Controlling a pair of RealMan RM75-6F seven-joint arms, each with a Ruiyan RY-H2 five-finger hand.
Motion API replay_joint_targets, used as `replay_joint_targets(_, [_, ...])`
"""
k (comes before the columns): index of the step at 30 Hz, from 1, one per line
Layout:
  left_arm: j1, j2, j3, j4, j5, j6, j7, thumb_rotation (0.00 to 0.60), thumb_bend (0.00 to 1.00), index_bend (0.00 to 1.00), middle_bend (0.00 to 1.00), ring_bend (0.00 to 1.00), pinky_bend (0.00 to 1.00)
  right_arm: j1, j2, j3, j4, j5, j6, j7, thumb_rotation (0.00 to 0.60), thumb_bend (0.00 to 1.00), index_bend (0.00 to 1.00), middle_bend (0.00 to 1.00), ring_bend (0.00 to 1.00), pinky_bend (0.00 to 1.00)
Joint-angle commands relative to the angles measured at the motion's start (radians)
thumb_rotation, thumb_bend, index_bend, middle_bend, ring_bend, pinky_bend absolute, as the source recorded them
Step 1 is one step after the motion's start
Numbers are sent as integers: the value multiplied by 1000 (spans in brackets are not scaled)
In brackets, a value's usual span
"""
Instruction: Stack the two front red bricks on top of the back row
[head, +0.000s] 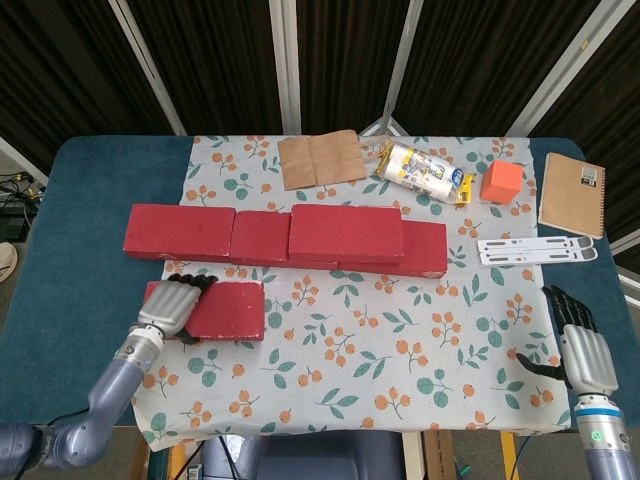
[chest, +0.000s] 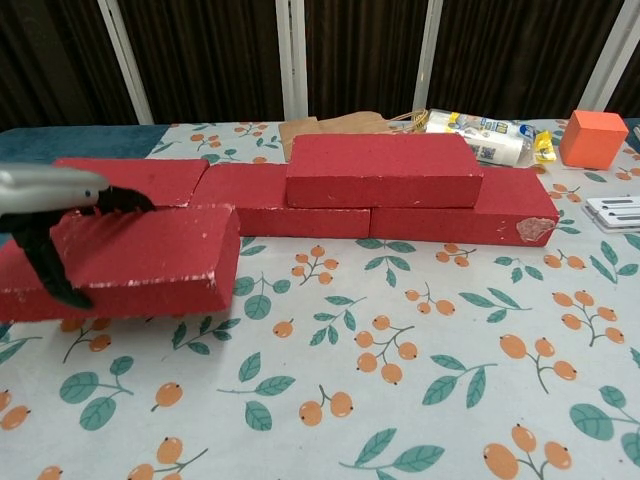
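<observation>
Red front brick gripped, lifted by left robot hand; right robot hand spread, empty.

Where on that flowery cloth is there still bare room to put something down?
The widest bare patch is the cloth in front of the brick row, between the lifted red brick in the left hand and the right hand. The back edge is crowded: paper bag, wrapped roll, orange cube, notebook.

Dark curtains with pale poles hang behind a teal table.
</observation>
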Motion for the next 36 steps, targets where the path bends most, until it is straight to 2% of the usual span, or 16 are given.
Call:
replay_joint_targets(1, [-54, 86, -69, -10, -20, -68, -48, 600, 191, 275, 356, 278, 283, 3, -5, 6, 3, 17, -9, -14, 600, 199, 0, 27, 0, 0])
replay_joint_targets(5, [-110, 168, -126, 25, -84, -180, -114, 600, 195, 280, 342, 278, 283, 7, -13, 14, 8, 41, -19, -35, 600, 199, 0, 27, 0, 0])
replay_joint_targets(9, [-181, 200, -132, 122, -119, -291, -125, 600, 199, 298, 334, 278, 283, 11, -21, 23, 16, 72, -31, -55, 600, 200, 0, 27, 0, 0])
replay_joint_targets(15, [-250, 155, -109, 282, -78, -358, -126, 600, 201, 306, 322, 278, 271, 18, -34, 35, 26, 112, -45, -88, 600, 200, 0, 27, 0, 0])
replay_joint_targets(25, [-339, 64, -85, 524, -99, -488, -214, 600, 201, 289, 293, 264, 250, 19, -44, 46, 27, 151, -49, -126, 600, 200, 0, 27, 0, 0])
replay_joint_targets(36, [-397, -20, -11, 657, -79, -565, -273, 600, 201, 282, 270, 245, 240, 23, -53, 47, 30, 170, -62, -154, 600, 200, 0, 27, 0, 0])
